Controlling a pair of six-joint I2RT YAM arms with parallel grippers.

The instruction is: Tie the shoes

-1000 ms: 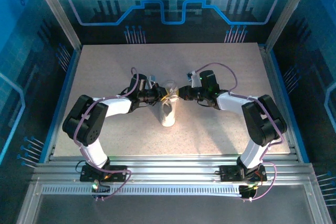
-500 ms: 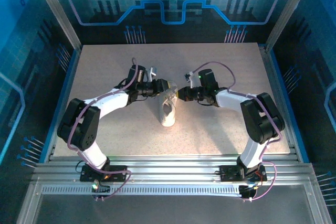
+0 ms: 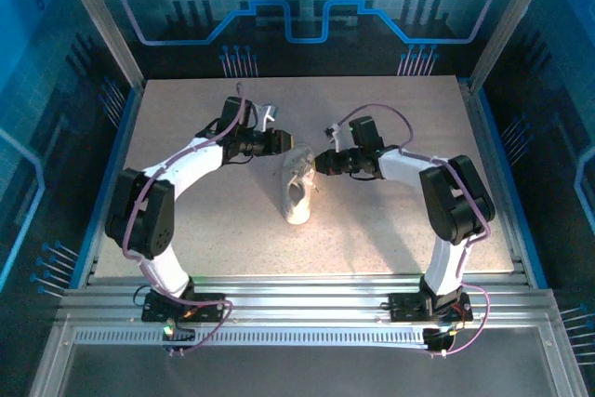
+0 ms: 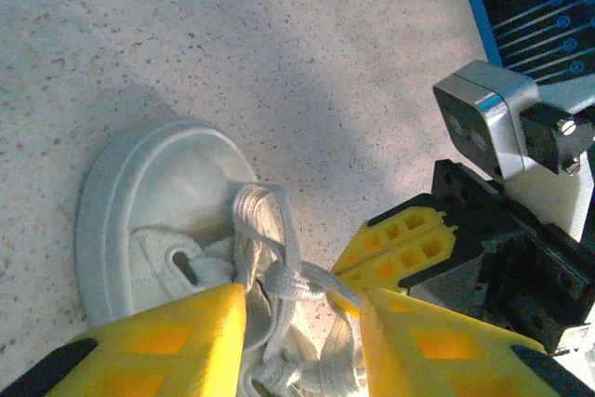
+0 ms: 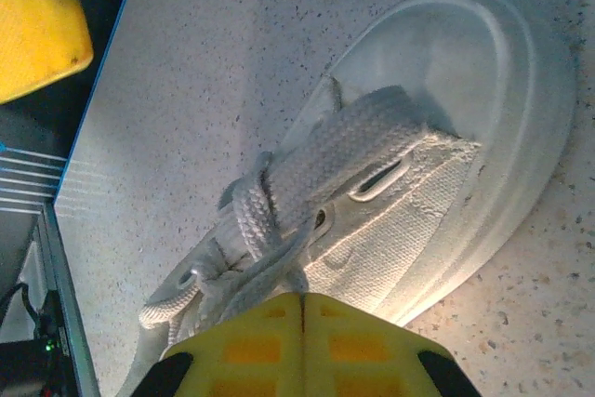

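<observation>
One small white sneaker (image 3: 297, 194) resting on its sole on the speckled table (image 3: 390, 230), about midway between left and right, toe toward the far side, heel opening toward the near edge. Long white laces (image 4: 265, 248) bunched in a loose twist over the tongue, just behind the rubber toe cap. Two arms bent in from either side, meeting at the sneaker's far end. Left gripper (image 3: 286, 145) just left of the toe; from its own wrist (image 4: 302, 323), yellow fingers (image 4: 186, 332) spread wide on either side of the laces, strands running through the gap, nothing pinched. Right gripper (image 3: 319, 164) just right of the toe, near the left one but apart from it. From the right wrist (image 5: 302, 327), yellow fingers pressed flat together along a thin seam, toe cap of the sneaker (image 5: 446, 137) beyond them, one strand of the laces (image 5: 260, 211) leading from the twist straight into that seam, so clamped on the laces. From the left wrist, right gripper (image 4: 372, 253) close beside the sneaker (image 4: 158, 192), a strand stretching from the twist toward its tips.
</observation>
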